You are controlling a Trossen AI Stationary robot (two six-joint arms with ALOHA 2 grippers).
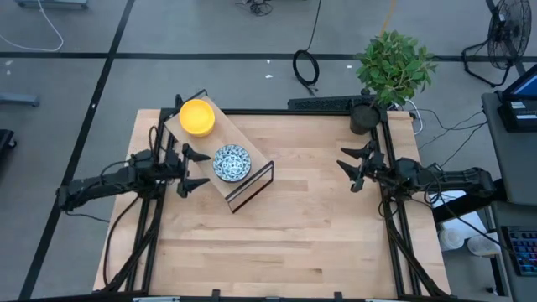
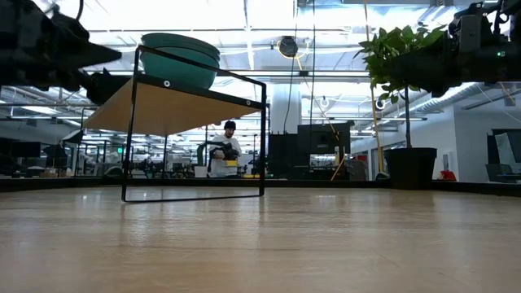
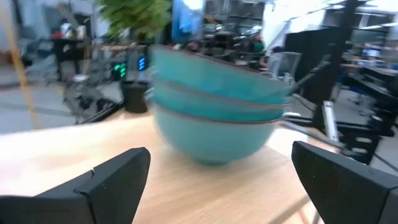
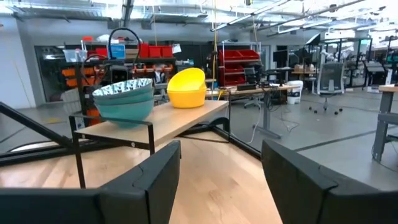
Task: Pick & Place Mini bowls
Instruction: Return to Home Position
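A stack of white bowls with a blue pattern inside and teal outsides [image 1: 232,163] [image 3: 214,106] [image 4: 124,99] [image 2: 181,59] rests on its base on a small raised wooden shelf [image 1: 252,180]. A stack of bright yellow bowls [image 1: 197,117] [image 4: 186,87] stands on the shelf's far end. My left gripper [image 1: 200,169] [image 3: 221,152] is open, level with the patterned stack and just to its left, with a finger standing off on either side and touching nothing. My right gripper [image 1: 346,168] [image 4: 221,149] is open near the table's right edge, facing the shelf from afar.
The shelf stands on a black wire frame [image 2: 195,138] at the table's left far part. A black pot with a green plant [image 1: 365,117] [image 2: 409,167] sits at the far right corner. Bare wood [image 1: 294,235] spans the middle and near side. A person [image 2: 228,150] sits far behind.
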